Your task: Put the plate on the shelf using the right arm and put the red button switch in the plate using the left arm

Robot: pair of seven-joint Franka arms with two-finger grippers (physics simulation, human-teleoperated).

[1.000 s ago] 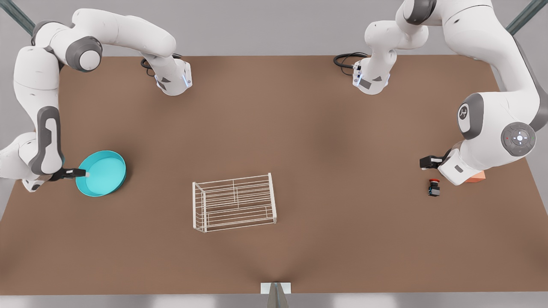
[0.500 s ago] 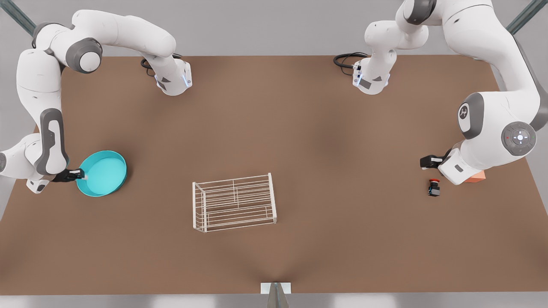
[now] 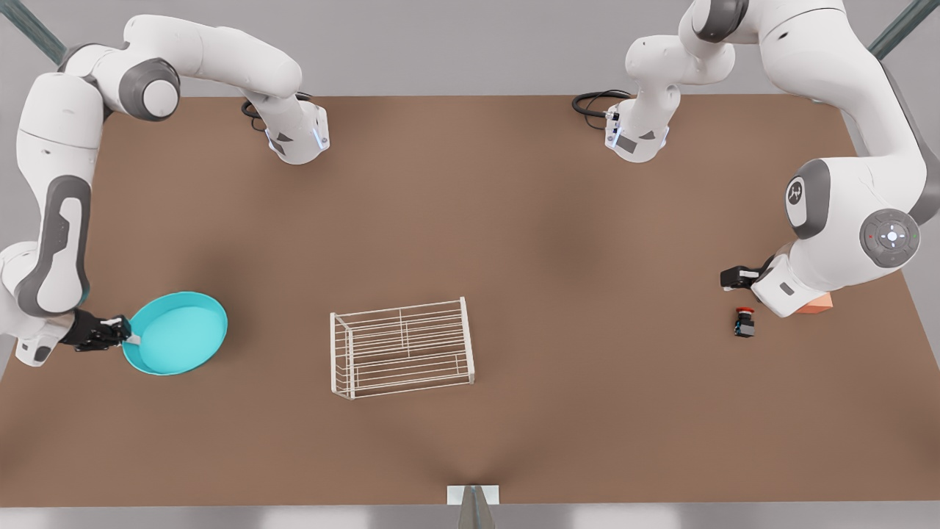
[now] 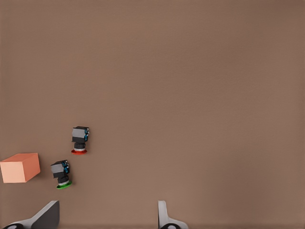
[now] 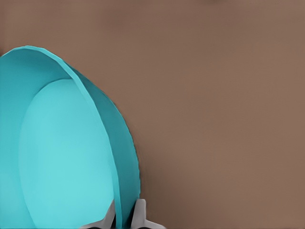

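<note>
Near the tabletop [image 3: 470, 220]'s edge on the front view's left, the plate [image 3: 176, 334] is clamped at its rim by the right gripper [image 3: 121, 332], one jaw inside the wall and one outside, as the right wrist view shows [image 5: 125, 217]. The dish holds nothing; its pale inside is bare. It appears raised and tilted off the surface. Against the frame half a second ago, the plate sits nearer the near edge and looks larger, and the right arm's forearm has swung outward with it.

At the middle of the tabletop the shelf [image 3: 402, 358] stands with nothing on its bars, unchanged.

Toward the edge on the front view's right, the red button switch [image 3: 745, 322] lies on the surface, just beside the left gripper [image 3: 736, 278], which waits above it with jaws apart, unmoved. The left wrist view shows a green-capped switch [image 4: 61, 173] next to it and an orange block [image 4: 20, 167] beyond that.
</note>
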